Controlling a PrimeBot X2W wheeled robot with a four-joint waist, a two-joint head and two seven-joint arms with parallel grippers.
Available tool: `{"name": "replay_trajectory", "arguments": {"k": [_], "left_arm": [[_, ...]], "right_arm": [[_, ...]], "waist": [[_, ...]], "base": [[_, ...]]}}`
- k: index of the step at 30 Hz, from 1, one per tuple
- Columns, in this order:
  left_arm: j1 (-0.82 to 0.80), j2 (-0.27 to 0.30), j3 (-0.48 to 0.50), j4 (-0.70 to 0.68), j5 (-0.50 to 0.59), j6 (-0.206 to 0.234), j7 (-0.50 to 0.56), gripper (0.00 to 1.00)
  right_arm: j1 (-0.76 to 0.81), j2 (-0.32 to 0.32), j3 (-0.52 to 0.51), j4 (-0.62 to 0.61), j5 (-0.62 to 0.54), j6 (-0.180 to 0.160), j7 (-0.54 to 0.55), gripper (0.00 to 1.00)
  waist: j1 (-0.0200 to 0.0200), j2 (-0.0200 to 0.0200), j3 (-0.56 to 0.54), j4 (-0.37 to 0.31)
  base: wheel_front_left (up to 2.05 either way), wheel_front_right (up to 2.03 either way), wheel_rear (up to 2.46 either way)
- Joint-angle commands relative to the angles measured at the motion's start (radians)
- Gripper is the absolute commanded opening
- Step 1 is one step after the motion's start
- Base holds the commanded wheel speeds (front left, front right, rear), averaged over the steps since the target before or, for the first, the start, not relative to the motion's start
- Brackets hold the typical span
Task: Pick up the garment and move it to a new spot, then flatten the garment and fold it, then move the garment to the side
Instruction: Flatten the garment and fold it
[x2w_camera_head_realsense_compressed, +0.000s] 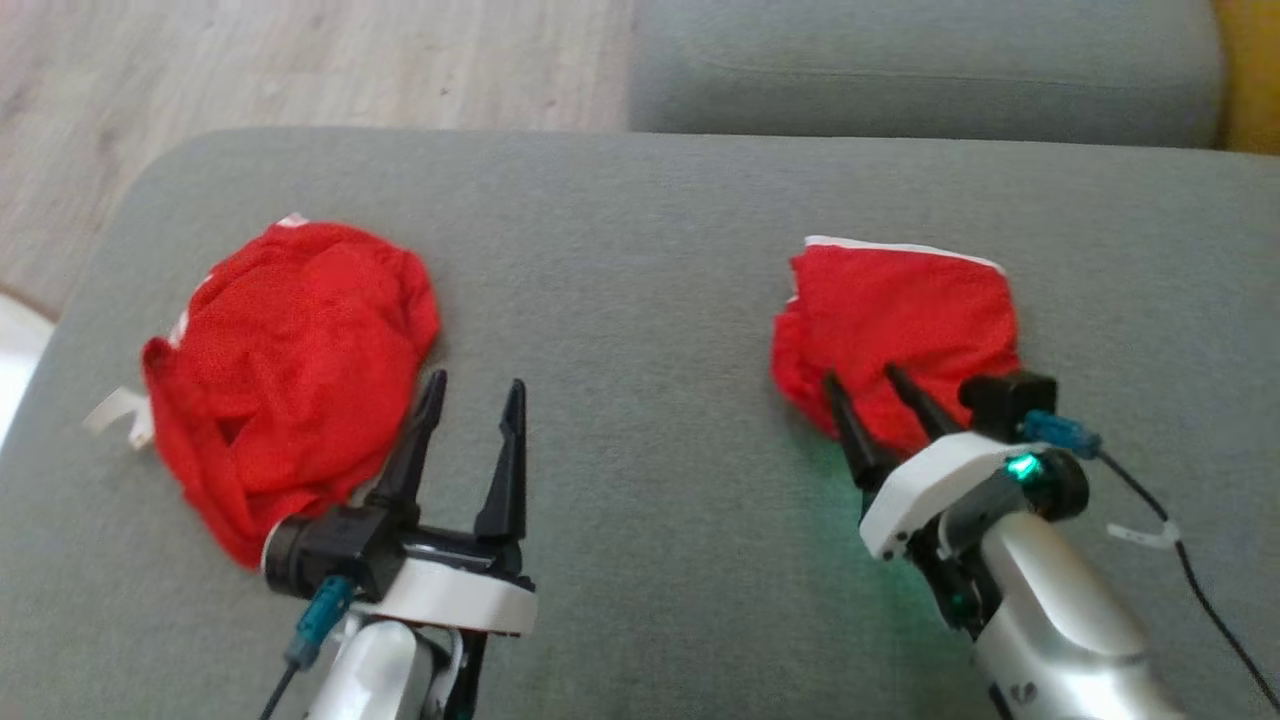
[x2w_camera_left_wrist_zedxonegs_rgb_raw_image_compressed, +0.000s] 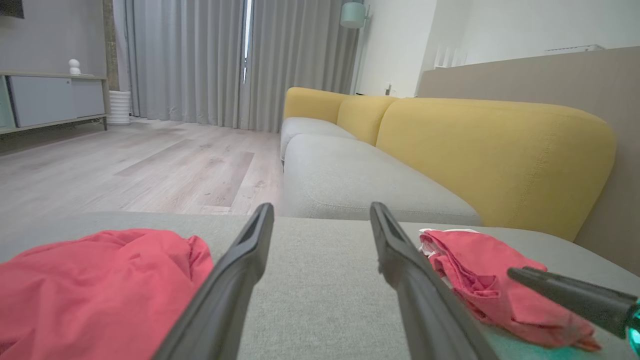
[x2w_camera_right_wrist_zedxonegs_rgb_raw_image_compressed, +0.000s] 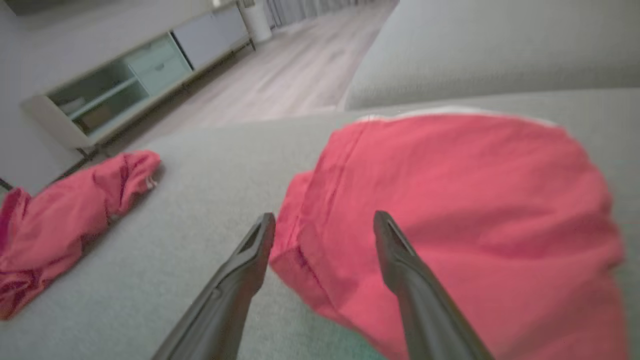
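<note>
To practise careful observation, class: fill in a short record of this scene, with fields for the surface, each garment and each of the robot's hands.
Surface: grey sofa cushion
Robot's left: crumpled red garment, a loose heap
Robot's right: folded red garment, white edge on its far side
Left hand: open, beside the crumpled red garment, holding nothing
Right hand: open, fingertips over the folded red garment's near edge

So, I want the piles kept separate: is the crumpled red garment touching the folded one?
Apart. The head view shows a broad strip of bare grey cushion between the crumpled garment and the folded garment.
</note>
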Motion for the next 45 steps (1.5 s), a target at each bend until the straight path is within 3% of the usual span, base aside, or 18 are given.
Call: {"name": "replay_trajectory", "arguments": {"k": [1,6,12,22,33,34,35,36,41,45], "left_arm": [[-0.028,0.005,0.046,-0.037,0.011,-0.003,-0.006,1.00],[-0.028,0.005,0.067,-0.049,0.016,-0.006,-0.006,1.00],[-0.020,0.005,0.089,-0.071,0.024,-0.004,-0.006,1.00],[0.003,0.005,0.127,-0.095,0.029,0.005,-0.006,1.00],[-0.001,0.005,0.115,-0.108,0.037,-0.008,-0.006,1.00],[-0.007,0.005,0.110,-0.109,0.037,-0.009,-0.006,1.00],[-0.013,0.005,0.105,-0.111,0.037,-0.010,-0.006,1.00],[-0.019,0.005,0.100,-0.115,0.037,-0.011,-0.006,1.00],[-0.055,0.005,0.073,-0.123,0.033,-0.013,-0.006,1.00],[-0.089,0.005,0.040,-0.126,0.025,-0.014,-0.006,1.00]], "right_arm": [[-0.013,-0.014,0.014,-0.073,0.011,-0.001,-0.044,1.00],[-0.003,-0.052,-0.021,-0.160,-0.008,-0.001,-0.113,1.00],[0.040,-0.085,-0.149,-0.273,-0.138,-0.001,-0.185,1.00],[0.181,-0.019,-0.311,-0.405,-0.285,-0.001,-0.205,1.00],[0.197,0.020,-0.343,-0.453,-0.327,-0.001,-0.209,1.00],[0.189,0.020,-0.342,-0.453,-0.329,-0.001,-0.209,0.68],[0.180,0.021,-0.341,-0.453,-0.331,-0.001,-0.208,0.04],[0.170,0.021,-0.340,-0.453,-0.334,-0.001,-0.206,0.00],[0.095,0.011,-0.334,-0.422,-0.354,-0.001,-0.187,0.00],[-0.009,-0.011,-0.321,-0.322,-0.363,-0.001,-0.155,0.00]], "waist": [[0.0000,-0.0001,-0.018,-0.047],[0.0000,-0.0001,-0.029,-0.097],[0.0000,-0.0001,-0.041,-0.157],[0.0000,-0.0001,-0.024,-0.192],[0.0000,-0.0001,0.019,-0.168],[0.0000,-0.0001,0.027,-0.162],[0.0000,-0.0001,0.036,-0.155],[0.0000,-0.0001,0.050,-0.146],[0.0000,-0.0001,0.117,-0.095],[0.0000,-0.0001,0.176,-0.045]], "base": [[0.00,0.00,0.00],[0.00,0.00,0.00],[0.00,0.00,0.00],[0.00,0.00,0.00],[0.00,0.00,0.00],[0.00,0.00,0.00],[0.00,0.00,0.00],[0.00,0.00,0.00],[0.00,0.00,0.00],[0.00,0.00,0.00]]}}
